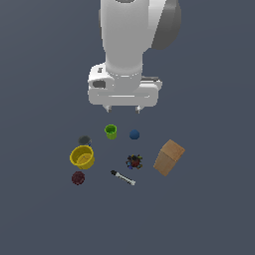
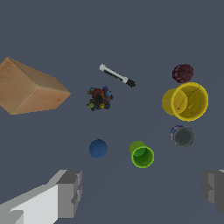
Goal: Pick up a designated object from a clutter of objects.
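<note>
The designated object, a small dark lumpy thing [image 1: 134, 161] with red, blue and brownish specks, lies on the grey floor between the blue ball [image 1: 134, 134] and the black-and-white marker [image 1: 122, 178]. In the wrist view the lump [image 2: 99, 99] sits beyond the blue ball [image 2: 98, 148], with the marker [image 2: 117, 75] past it. My gripper [image 1: 123, 108] hangs high above the clutter, over the green cup [image 1: 110, 131] and the blue ball. Its fingers [image 2: 69, 192] are spread wide and empty.
A tan box [image 1: 169, 157] lies toward the exterior view's right of the lump, but left of it in the wrist view [image 2: 28, 87]. A yellow bowl [image 1: 82, 157], grey cup [image 1: 84, 141] and dark red bumpy ball [image 1: 77, 178] stand on the exterior view's left.
</note>
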`<act>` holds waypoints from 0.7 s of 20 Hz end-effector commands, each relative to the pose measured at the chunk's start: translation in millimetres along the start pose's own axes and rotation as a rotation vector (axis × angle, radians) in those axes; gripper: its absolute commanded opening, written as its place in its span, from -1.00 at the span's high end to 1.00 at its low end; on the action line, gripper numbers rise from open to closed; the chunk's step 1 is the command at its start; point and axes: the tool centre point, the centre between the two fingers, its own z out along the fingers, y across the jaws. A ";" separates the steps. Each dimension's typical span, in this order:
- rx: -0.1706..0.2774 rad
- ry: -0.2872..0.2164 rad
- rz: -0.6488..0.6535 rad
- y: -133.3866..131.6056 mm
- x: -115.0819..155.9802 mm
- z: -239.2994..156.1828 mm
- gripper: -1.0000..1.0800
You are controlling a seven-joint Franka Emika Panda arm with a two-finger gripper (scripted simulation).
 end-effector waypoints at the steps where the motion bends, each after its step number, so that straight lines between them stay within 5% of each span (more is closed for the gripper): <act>1: 0.000 0.001 0.007 -0.8 0.7 0.8 -0.92; 14: 0.012 0.009 0.179 -8.5 15.5 23.7 -0.92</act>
